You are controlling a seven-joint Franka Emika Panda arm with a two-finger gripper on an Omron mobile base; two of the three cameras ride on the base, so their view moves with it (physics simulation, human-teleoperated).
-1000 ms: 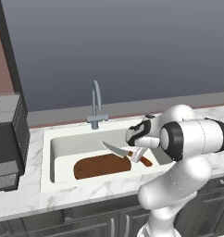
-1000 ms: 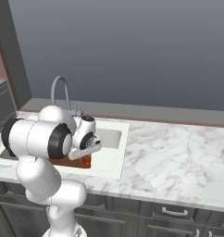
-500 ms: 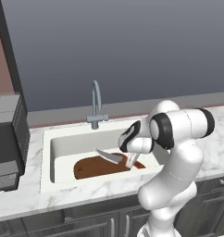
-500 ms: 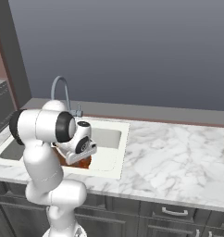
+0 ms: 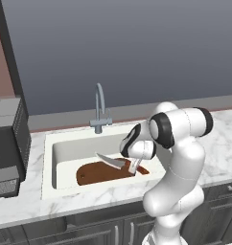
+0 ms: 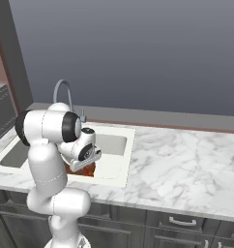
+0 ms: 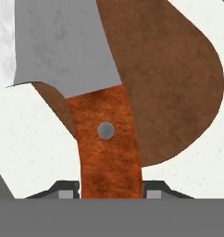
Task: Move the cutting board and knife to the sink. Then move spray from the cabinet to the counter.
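The knife is clamped by its orange handle in the gripper, blade pointing left, above the cutting board. The board lies flat on the bottom of the sink. Behind the basin stands the faucet. A black appliance sits on the counter at the left.

Arm: glossy white rounded segments, dark grey-black bands at joints. Wrist housing white with black collar. Gripper: small dark finger tips with light grey pads.
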